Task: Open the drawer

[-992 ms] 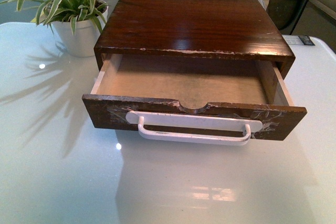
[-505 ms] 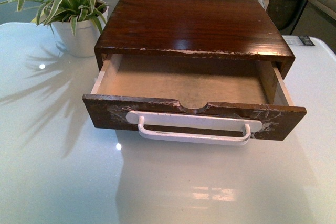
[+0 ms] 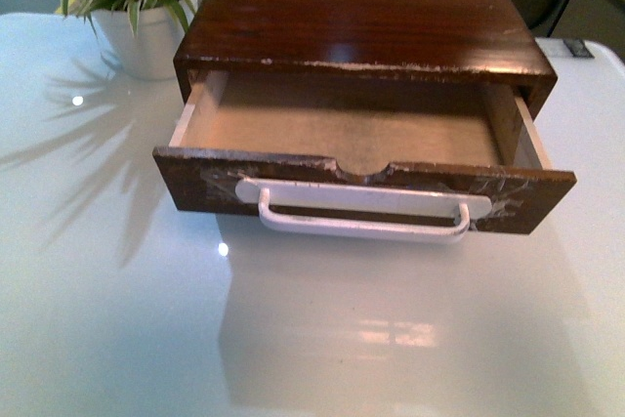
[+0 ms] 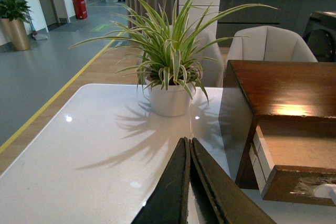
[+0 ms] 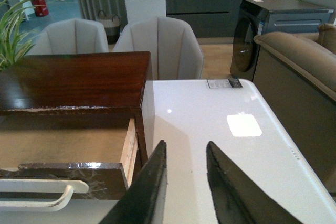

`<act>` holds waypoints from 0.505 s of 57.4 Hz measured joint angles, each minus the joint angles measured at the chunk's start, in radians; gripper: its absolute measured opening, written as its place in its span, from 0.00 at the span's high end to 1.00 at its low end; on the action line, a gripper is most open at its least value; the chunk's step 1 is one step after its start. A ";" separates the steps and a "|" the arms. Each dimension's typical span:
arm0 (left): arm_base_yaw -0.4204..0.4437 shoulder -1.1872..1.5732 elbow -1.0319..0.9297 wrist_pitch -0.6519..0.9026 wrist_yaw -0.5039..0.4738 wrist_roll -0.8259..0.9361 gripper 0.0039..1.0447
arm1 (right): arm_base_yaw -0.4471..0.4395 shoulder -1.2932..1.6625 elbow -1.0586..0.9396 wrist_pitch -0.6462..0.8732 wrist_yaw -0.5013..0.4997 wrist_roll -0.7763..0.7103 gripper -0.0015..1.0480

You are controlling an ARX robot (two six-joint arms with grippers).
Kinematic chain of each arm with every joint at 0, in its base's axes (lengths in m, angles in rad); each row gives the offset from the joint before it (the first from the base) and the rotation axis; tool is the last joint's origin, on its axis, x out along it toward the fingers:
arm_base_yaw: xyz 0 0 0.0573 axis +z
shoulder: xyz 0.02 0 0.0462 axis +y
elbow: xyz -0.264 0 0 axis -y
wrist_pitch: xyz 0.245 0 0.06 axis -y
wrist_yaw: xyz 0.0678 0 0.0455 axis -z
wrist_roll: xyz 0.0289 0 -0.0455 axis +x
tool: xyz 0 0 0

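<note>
White glossy table (image 3: 117, 339) spread across the front view, with bare room in front of the cabinet and along both its sides. Dark-brown wooden cabinet (image 3: 361, 12) sat on it at the far middle, top edge chipped pale.

The drawer (image 3: 361, 197) stood pulled out toward the camera, pale interior exposed, nothing seen inside. Its scratched dark-brown front overhung the table, with a semicircular notch in the top edge. White bar handle (image 3: 363, 212) ran along the front; nothing touched it.

Potted plant (image 3: 132, 7) in a white pot stood at the far left, just beside the cabinet's left side, casting leaf shadows across the table.

Neither arm showed in the front view.

Left gripper (image 4: 188, 182): the 2 dark fingers pressed together, only a hairline seam between them, nothing held, over bare table beside the drawer's left side.

Right gripper (image 5: 186, 182): the 2 fingers parted with a clear gap, empty, touching nothing, over bare table beside the drawer's right front corner. A small label (image 5: 224, 83) lay near the table's far edge.
</note>
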 joint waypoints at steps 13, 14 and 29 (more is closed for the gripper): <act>0.000 0.000 0.000 0.000 0.000 0.000 0.49 | 0.000 0.000 0.000 0.000 0.000 0.000 0.37; 0.000 0.000 0.000 0.000 0.000 0.000 0.45 | 0.000 0.000 0.000 0.000 0.000 0.000 0.33; 0.000 0.000 0.000 0.000 0.000 0.001 0.06 | 0.000 0.000 0.000 0.000 0.000 0.001 0.09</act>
